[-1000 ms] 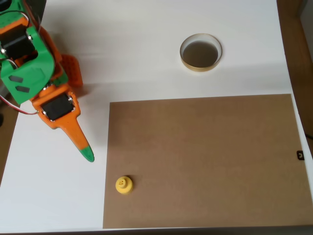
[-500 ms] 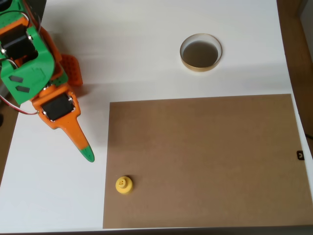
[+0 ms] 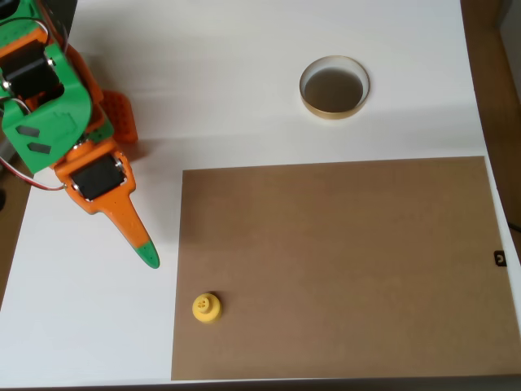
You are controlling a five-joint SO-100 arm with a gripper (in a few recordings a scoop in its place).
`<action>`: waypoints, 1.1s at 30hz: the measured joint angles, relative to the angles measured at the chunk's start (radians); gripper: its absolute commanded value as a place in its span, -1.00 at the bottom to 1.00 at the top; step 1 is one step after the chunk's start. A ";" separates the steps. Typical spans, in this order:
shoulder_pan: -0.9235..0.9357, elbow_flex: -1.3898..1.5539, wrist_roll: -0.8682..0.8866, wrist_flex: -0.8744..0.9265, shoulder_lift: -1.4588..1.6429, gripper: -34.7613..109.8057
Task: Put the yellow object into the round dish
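Observation:
The yellow object (image 3: 206,307) is a small round piece with a knob on top. It sits at the left edge of the brown board (image 3: 342,269), near the front. The round dish (image 3: 334,87) with its tan rim and dark inside stands on the white table at the back, right of centre. My orange gripper (image 3: 146,256) with a green tip points down and to the right over the white surface. It is left of the board and a little up and left of the yellow object. Its jaws are part open with nothing held.
The green and orange arm (image 3: 49,114) fills the upper left corner. The white table (image 3: 228,73) ends at the right, with wooden floor beyond it. A small black mark (image 3: 500,258) sits at the board's right edge.

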 measured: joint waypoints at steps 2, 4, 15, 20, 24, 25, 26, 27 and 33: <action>0.000 0.000 0.000 0.000 0.000 -0.21; 0.000 0.000 0.000 0.000 0.000 -0.21; 0.000 0.000 0.000 0.000 0.000 -0.21; 0.000 0.000 0.000 0.003 0.000 -0.21; 0.000 0.000 -0.003 0.003 0.000 -0.19; 0.000 0.000 -0.008 0.003 0.000 -0.19; 0.000 0.000 -0.011 0.003 0.000 -0.18; 0.000 0.000 -0.011 0.003 0.000 -0.18; -0.014 -0.003 -0.011 -0.005 -0.055 -0.13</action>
